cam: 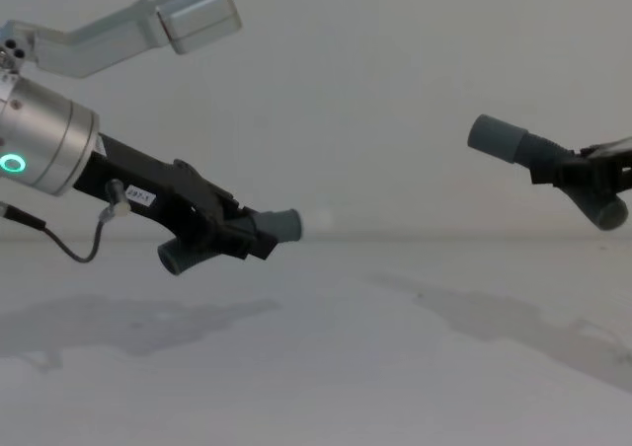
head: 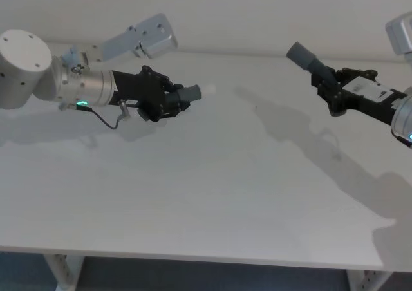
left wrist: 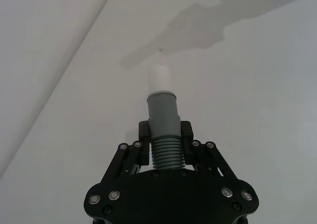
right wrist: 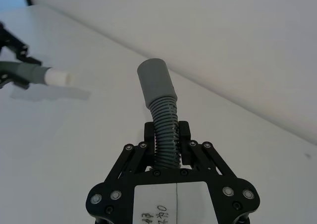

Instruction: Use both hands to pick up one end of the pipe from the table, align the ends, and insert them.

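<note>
Held above worktop (head: 212, 188): left claw (head: 172, 98) clamped tight on pale-tipped pipe piece (head: 190, 93), tip (left wrist: 161, 78) poking out ahead of it; right claw (head: 327, 80) clamped on ribbed pipe piece (right wrist: 166, 130), collar (head: 301, 54) ahead of it. The two ends well apart.

Left gripper (head: 177, 98): black, silver wrist (head: 87, 85), green ring light (cam: 12, 163), thin cable (cam: 30, 219). Right gripper (head: 327, 85): black too, white label (right wrist: 176, 201), silver screws (right wrist: 115, 195).

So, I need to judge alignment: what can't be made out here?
- Collar bore: right wrist view, opening faces away.
- Pale tip outline: chest view, lost against the wall.
- Right gripper body: chest view, cut by right edge.
- Ribbed section, rear: left wrist view, behind left gripper.
</note>
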Robot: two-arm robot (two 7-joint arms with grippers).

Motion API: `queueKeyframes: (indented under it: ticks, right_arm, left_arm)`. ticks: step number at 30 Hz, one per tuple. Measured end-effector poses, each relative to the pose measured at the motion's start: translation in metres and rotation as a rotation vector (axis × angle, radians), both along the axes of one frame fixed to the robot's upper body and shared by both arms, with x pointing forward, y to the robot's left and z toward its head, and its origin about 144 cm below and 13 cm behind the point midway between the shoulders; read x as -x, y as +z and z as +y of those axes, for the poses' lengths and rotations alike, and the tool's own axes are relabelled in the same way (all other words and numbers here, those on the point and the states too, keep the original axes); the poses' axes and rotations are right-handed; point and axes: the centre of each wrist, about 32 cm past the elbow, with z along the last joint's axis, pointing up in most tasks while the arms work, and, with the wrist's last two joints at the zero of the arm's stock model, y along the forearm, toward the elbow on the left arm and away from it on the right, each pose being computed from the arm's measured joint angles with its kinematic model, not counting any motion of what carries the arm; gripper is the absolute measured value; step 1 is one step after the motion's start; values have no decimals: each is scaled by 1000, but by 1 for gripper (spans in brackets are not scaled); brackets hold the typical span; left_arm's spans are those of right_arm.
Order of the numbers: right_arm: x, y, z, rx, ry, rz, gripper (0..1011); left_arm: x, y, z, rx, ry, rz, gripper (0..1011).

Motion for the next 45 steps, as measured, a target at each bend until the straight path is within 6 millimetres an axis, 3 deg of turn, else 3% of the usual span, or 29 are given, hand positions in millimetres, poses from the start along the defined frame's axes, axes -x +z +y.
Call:
queueKeyframes:
  ticks: [26, 34, 45]
  right_arm:
    - [-7, 15, -39, 57, 426, 28, 269]
    - [-4, 17, -40, 56, 507, 33, 269]
    - [5, 15, -27, 37, 492, 16, 269]
  left_arm:
    - [-1, 16, 7, -34, -163, -73, 358]
    - [-2, 17, 5, -31, -183, -79, 358]
    - [-2, 18, 4, -21, -198, -84, 358]
